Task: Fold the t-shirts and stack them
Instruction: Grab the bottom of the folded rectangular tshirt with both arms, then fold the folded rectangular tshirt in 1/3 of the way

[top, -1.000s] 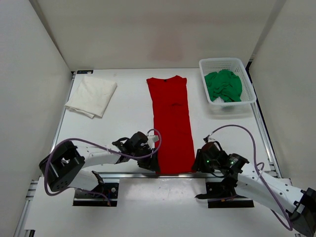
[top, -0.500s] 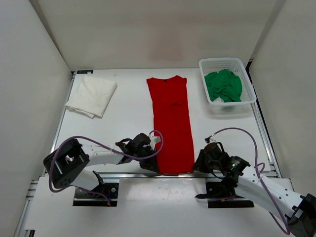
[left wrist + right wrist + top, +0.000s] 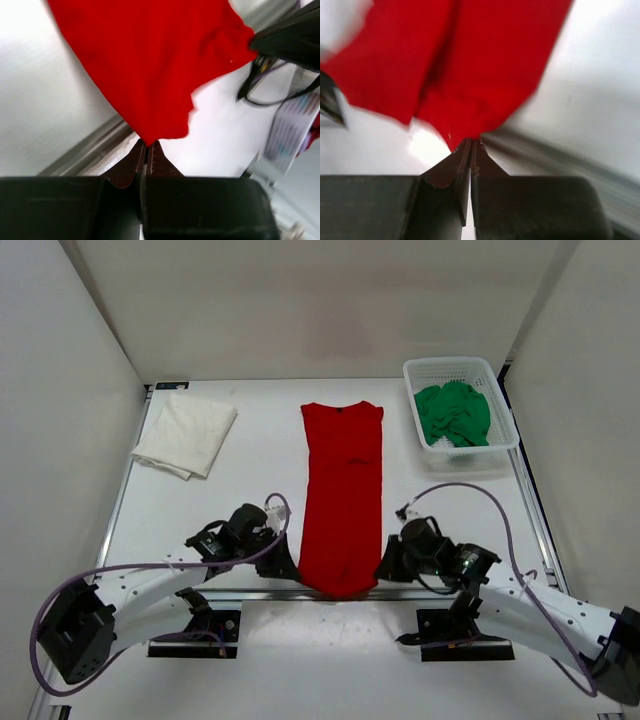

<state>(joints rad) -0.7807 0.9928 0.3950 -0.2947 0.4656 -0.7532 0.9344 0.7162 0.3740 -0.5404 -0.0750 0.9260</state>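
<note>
The red t-shirt [image 3: 343, 480] lies lengthwise down the middle of the table, collar at the far end. Its near hem is lifted and sags between the two grippers. My left gripper [image 3: 292, 568] is shut on the hem's left corner; in the left wrist view the red cloth [image 3: 150, 60] runs into the closed tips [image 3: 147, 145]. My right gripper [image 3: 383, 565] is shut on the right corner, and the cloth [image 3: 485, 60] hangs from its tips [image 3: 471, 141]. A white t-shirt [image 3: 186, 434] lies folded at the far left. The green t-shirt [image 3: 452, 413] is crumpled in the basket.
The white mesh basket [image 3: 448, 366] stands at the far right corner. A metal rail [image 3: 250, 593] runs along the table's near edge, just below both grippers. White walls close in the left, right and far sides.
Both grippers have shut on the red t-shirt's near corners and raised the hem. The shirt has narrowed at its near end, and the left arm has swung outward to the left.
</note>
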